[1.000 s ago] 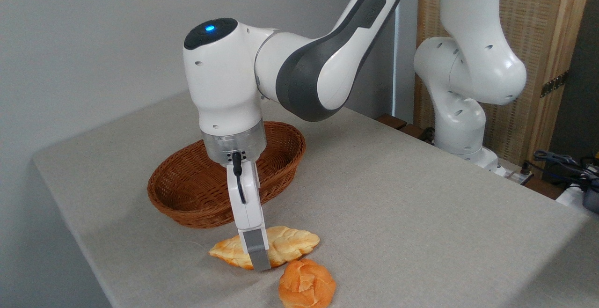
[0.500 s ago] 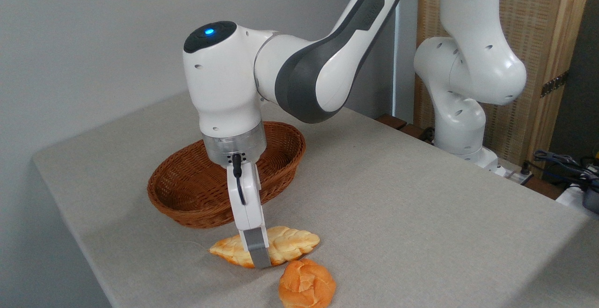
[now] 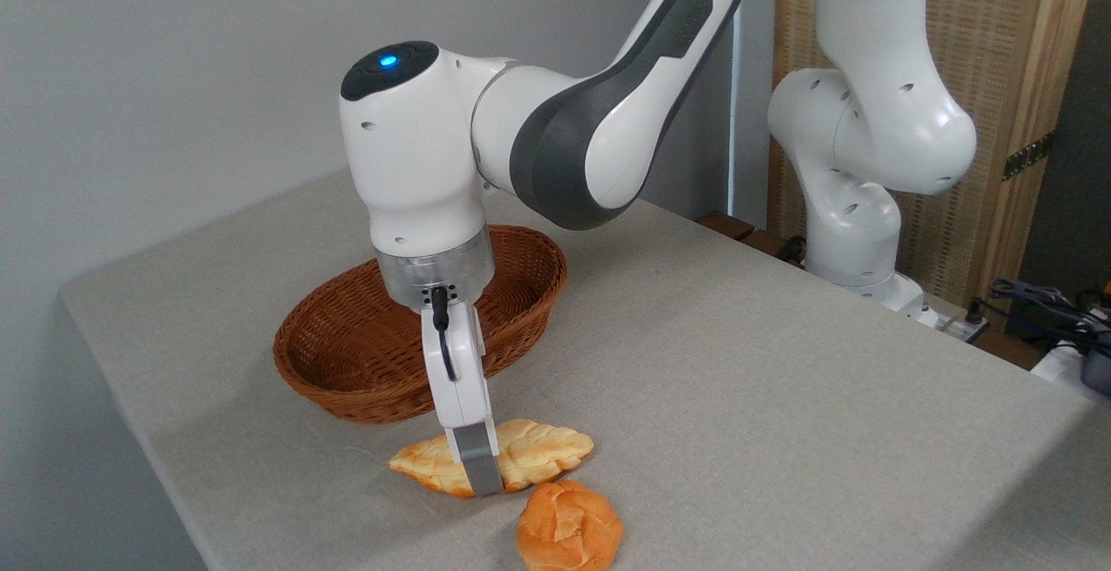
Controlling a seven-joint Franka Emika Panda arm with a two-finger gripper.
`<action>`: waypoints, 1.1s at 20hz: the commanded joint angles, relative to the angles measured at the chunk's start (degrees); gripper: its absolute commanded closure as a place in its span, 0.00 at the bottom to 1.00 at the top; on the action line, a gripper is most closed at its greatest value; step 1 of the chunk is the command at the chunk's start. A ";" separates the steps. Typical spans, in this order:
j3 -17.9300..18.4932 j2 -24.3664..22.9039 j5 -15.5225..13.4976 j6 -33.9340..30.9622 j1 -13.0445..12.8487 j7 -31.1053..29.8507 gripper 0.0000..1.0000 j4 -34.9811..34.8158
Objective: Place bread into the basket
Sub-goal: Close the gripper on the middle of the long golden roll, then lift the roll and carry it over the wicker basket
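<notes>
Camera view: the table point(image 3: 738, 363) carries everything. The arm point(image 3: 555, 120) stands slightly lower than half a second ago, its wrist lowered a little. The basket point(image 3: 347, 363) sits just behind the gripper point(image 3: 482, 471), unmoved. The bread point(image 3: 538, 449) lies on the table under the gripper, just in front of the basket, in the same spot as before. Only the near finger shows, crossing the loaf's front edge; whether the fingers are clenched on it cannot be told. The bun point(image 3: 568, 528) rests just right of and nearer than the gripper.
</notes>
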 commanded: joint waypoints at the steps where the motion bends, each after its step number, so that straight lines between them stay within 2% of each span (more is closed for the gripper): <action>1: 0.14 0.04 0.18 0.34 0.01 0.49 0.53 -0.55; 5: 0.06 -0.05 0.00 0.08 0.01 0.40 0.53 -0.28; 8: 0.14 -0.23 -0.26 -3.51 0.01 0.31 0.55 2.08; 11: 0.58 -0.14 -2.28 -7.91 0.01 0.31 0.57 5.95; 16: 0.67 -0.23 -2.98 -10.03 1.15 0.31 0.57 8.59; 20: 0.85 -0.31 -7.02 -15.38 1.95 -1.44 0.57 15.08; 22: 0.15 -0.49 -8.52 -18.37 1.95 -6.69 0.56 17.11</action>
